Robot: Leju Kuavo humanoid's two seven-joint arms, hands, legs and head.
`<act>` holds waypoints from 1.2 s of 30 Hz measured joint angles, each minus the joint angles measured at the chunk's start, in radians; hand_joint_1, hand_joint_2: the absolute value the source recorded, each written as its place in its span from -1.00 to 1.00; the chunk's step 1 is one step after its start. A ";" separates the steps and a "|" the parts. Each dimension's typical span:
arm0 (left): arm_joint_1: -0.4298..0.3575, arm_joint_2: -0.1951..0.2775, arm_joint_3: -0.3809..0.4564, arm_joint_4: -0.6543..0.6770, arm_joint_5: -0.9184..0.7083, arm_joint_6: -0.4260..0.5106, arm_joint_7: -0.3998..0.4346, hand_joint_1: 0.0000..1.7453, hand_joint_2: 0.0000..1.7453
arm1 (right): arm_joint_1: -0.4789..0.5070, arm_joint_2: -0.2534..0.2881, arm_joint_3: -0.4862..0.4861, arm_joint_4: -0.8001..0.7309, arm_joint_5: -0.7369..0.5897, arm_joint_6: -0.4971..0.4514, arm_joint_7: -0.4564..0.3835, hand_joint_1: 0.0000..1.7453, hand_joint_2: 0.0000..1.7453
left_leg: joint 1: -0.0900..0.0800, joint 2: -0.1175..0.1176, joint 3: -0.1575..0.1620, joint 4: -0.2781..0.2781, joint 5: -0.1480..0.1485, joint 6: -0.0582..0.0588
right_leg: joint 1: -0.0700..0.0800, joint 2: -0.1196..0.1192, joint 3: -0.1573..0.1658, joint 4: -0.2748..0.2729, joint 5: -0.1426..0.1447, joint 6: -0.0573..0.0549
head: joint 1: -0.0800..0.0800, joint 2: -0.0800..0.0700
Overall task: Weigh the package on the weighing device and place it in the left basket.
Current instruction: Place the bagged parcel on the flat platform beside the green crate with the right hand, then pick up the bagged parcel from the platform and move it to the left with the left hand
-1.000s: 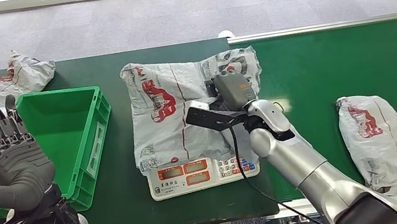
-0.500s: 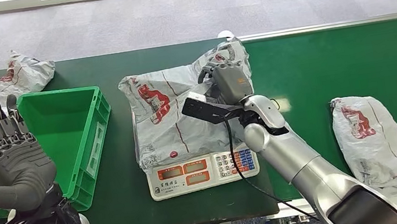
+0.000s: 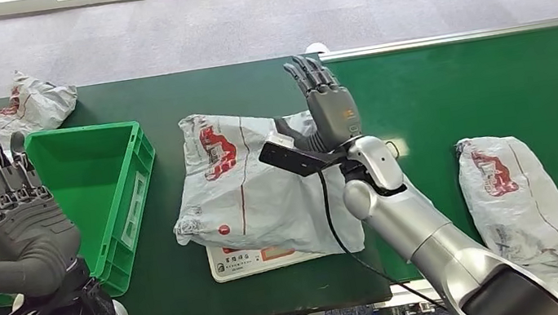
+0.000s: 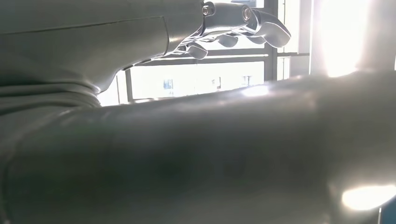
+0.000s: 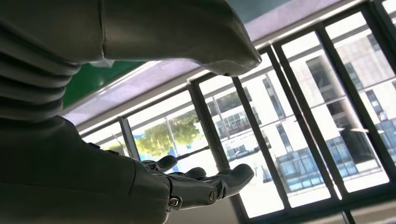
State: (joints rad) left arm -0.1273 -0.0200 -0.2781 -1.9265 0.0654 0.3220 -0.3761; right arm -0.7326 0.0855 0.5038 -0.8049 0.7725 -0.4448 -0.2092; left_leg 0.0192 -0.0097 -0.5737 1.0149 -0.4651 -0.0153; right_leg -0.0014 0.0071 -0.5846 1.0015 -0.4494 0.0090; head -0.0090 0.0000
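With the package (image 3: 251,186) lying across the scale (image 3: 250,259) and my right hand (image 3: 326,105) lifted off it, fingers spread like my raised left hand (image 3: 9,220), I wait for a settled reading before moving it to the green basket (image 3: 112,193).

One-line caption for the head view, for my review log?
Package lies across the scale, both hands raised open, right hand just behind it, left hand beside the green basket.

The crinkly white package (image 3: 251,186) with red print lay flat across the scale (image 3: 251,261), covering most of it; green basket (image 3: 111,189) sat just left.
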 joint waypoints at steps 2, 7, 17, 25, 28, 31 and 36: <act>0.000 -0.002 0.000 0.000 -0.002 0.001 -0.001 -1.00 -1.00 | 0.005 -0.003 -0.001 -0.011 0.027 -0.044 -0.001 -1.00 -1.00 | 0.000 0.000 0.000 0.000 0.000 0.000 | 0.000 0.000 0.000 0.000 0.000 0.000 | 0.000 0.000; -0.001 -0.004 0.000 0.000 -0.071 0.039 0.007 -1.00 -1.00 | 0.046 -0.014 -0.017 -0.097 0.046 -0.127 -0.014 -1.00 -1.00 | 0.000 0.000 0.000 0.000 0.000 0.000 | 0.000 0.000 0.000 0.000 0.000 0.000 | 0.000 0.000; -0.051 0.040 -0.025 0.040 -0.444 -0.029 0.135 -1.00 0.00 | 0.363 -0.073 -0.041 -0.790 -0.046 -0.251 -0.116 -1.00 1.00 | 0.000 -0.002 -0.003 0.000 -0.001 0.000 | 0.000 -0.001 -0.003 -0.001 -0.002 -0.002 | 0.000 0.000; -0.288 0.140 -0.115 0.297 -0.639 -0.289 0.237 -1.00 -1.00 | 0.587 -0.114 -0.042 -1.103 -0.122 -0.256 -0.246 -1.00 1.00 | 0.000 0.002 -0.003 0.000 0.001 -0.001 | 0.000 0.001 -0.004 0.000 0.001 -0.004 | 0.000 0.000; -0.334 0.157 -0.137 0.361 -0.641 -0.291 0.235 -1.00 -1.00 | 0.615 -0.120 -0.043 -1.146 -0.125 -0.256 -0.250 -1.00 1.00 | 0.000 0.004 -0.002 0.000 0.001 -0.002 | 0.000 0.003 -0.005 0.000 0.002 -0.004 | 0.000 0.000; -0.356 0.168 -0.151 0.395 -0.641 -0.291 0.233 -1.00 0.00 | 0.628 -0.124 -0.044 -1.170 -0.125 -0.256 -0.250 -1.00 1.00 | 0.000 0.004 -0.002 0.000 0.002 -0.002 | 0.000 0.003 -0.005 0.001 0.002 -0.004 | 0.000 0.000; -0.411 0.185 -0.192 0.457 -0.701 -0.323 0.257 -1.00 1.00 | 0.637 -0.131 -0.045 -1.187 -0.160 -0.256 -0.262 -1.00 1.00 | 0.000 0.003 -0.003 0.000 0.002 -0.002 | 0.000 0.002 -0.006 0.001 0.002 -0.004 | 0.000 0.000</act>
State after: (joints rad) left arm -0.5378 0.1650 -0.4705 -1.4690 -0.6356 -0.0014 -0.1190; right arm -0.0957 -0.0455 0.4583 -1.9920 0.6127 -0.7005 -0.4710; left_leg 0.0190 -0.0069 -0.5767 1.0148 -0.4631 -0.0177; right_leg -0.0010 0.0094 -0.5903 1.0024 -0.4472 0.0051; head -0.0090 0.0000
